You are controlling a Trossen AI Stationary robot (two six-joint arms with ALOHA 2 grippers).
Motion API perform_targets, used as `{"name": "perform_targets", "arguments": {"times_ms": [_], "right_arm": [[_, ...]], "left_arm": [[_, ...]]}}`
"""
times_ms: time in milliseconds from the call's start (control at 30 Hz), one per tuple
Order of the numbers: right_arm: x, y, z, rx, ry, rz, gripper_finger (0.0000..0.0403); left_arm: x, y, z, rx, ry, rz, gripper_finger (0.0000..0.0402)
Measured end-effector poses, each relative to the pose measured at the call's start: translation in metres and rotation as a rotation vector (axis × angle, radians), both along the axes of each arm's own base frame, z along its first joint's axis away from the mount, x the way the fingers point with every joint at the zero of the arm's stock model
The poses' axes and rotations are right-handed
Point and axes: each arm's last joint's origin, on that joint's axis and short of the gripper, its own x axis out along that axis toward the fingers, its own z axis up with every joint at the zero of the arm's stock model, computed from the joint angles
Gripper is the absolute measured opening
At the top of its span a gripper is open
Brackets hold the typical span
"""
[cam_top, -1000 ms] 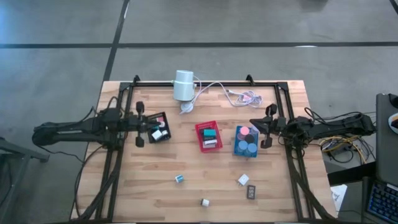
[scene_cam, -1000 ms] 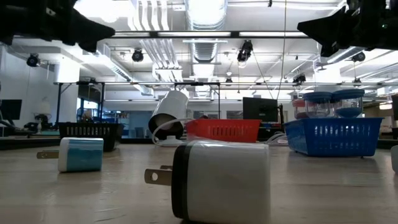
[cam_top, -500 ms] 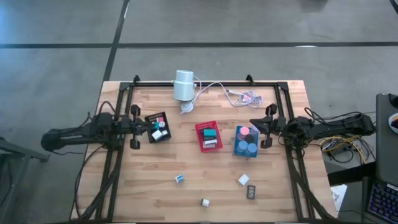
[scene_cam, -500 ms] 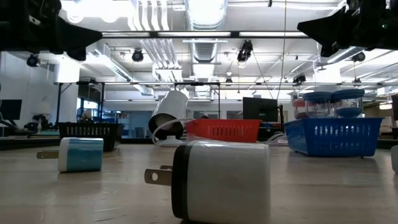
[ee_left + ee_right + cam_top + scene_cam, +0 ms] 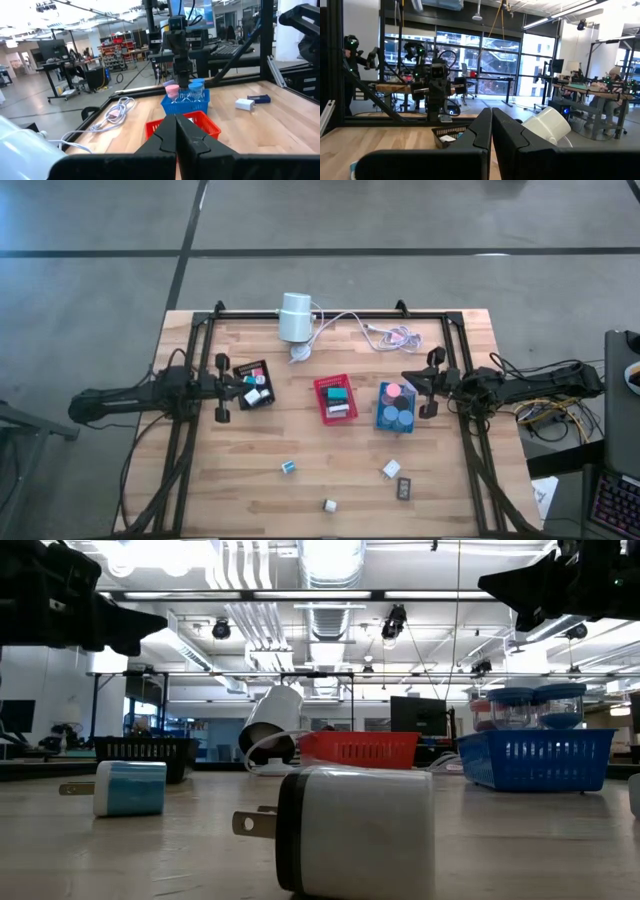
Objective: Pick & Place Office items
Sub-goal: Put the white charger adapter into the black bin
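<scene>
Several small office items lie loose on the table's near half: a teal-and-white block (image 5: 289, 467), a white plug block (image 5: 391, 469), a black piece (image 5: 405, 488) and a white piece (image 5: 329, 505). More pieces fill the black tray (image 5: 253, 383), the red tray (image 5: 336, 398) and the blue tray (image 5: 396, 406), which holds clear jars with pink and blue lids. My left gripper (image 5: 234, 385) hovers shut at the black tray's left side (image 5: 176, 131). My right gripper (image 5: 417, 383) hovers shut at the blue tray's right side (image 5: 491, 127).
A white cylinder (image 5: 295, 317) with white and pink cables (image 5: 385, 332) lies at the far edge. A black frame (image 5: 330, 313) runs around the table. In the low view the white plug block (image 5: 355, 830) and the teal block (image 5: 130, 788) stand nearest.
My left gripper has sunk slightly. The right arm and all the pieces have stayed where they were.
</scene>
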Motion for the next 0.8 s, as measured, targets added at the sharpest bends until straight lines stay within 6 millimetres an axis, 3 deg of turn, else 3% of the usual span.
{"name": "perform_targets", "arguments": {"times_ms": [433,800], "right_arm": [[0.0,0.0,-0.002,-0.018,0.02,0.006,0.0008],[0.01,0.007,0.012,-0.021,0.048,0.17,0.0008]], "left_arm": [[0.001,0.0,-0.003,0.0,-0.023,-0.001,0.0],[0.001,0.0,-0.003,0.001,-0.023,-0.001,0.0]]}}
